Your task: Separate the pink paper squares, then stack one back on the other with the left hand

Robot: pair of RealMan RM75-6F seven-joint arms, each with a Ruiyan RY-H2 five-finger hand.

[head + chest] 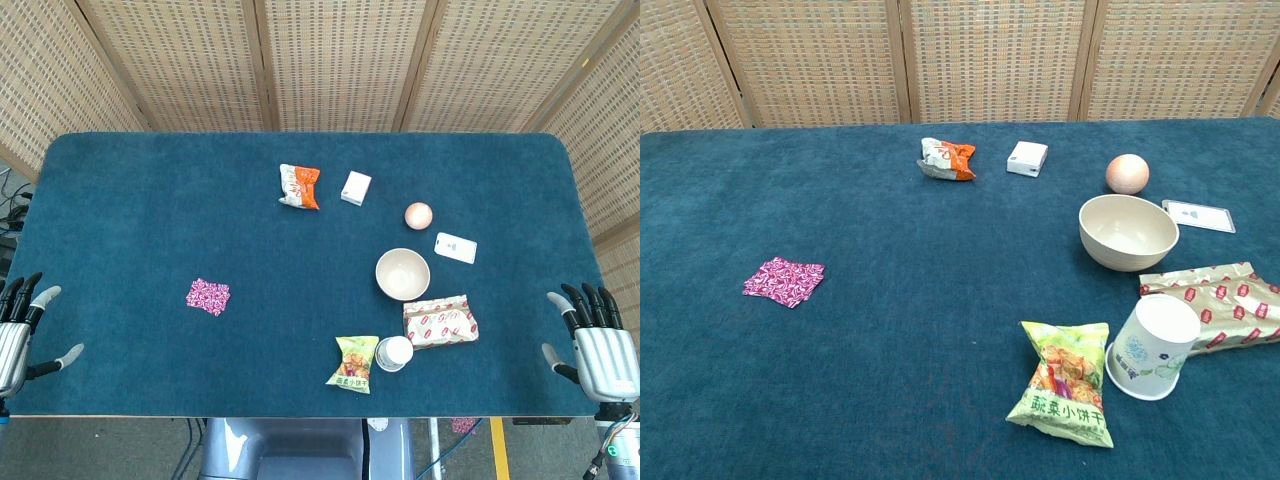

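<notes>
Right now, line by line:
Left hand: my left hand [22, 330] is resting at the table's 8 o'clock edge, fingers spread apart and gripping nothing; only the head view is showing it.
Right hand: my right hand [596, 345] is waiting at the 4 o'clock edge, fingers likewise spread and empty, well apart from everything on the cloth.
Pink paper squares: the pink paper squares [208, 297] are lying flat on the blue table [150, 200] toward 8 o'clock from its middle, one overlapping the other slightly askew, near my left side but not touching my hand.
Bowl: a cream bowl [402, 273] is sitting upright toward 3 o'clock.
Ball: a peach ball [418, 214] is lying at the bowl's 12 o'clock.
Card: a white card [455, 247] is lying at the bowl's 2 o'clock.
Paper cup: a paper cup [1152, 347] is standing upside down at the bowl's 6 o'clock, just beside a red-patterned packet [440, 322].
Green snack bag: a green snack bag [354, 363] is lying at the cup's 9 o'clock.
Far side: an orange snack bag [298, 186] and a small white box [355, 188] are sitting toward 12 o'clock.
</notes>
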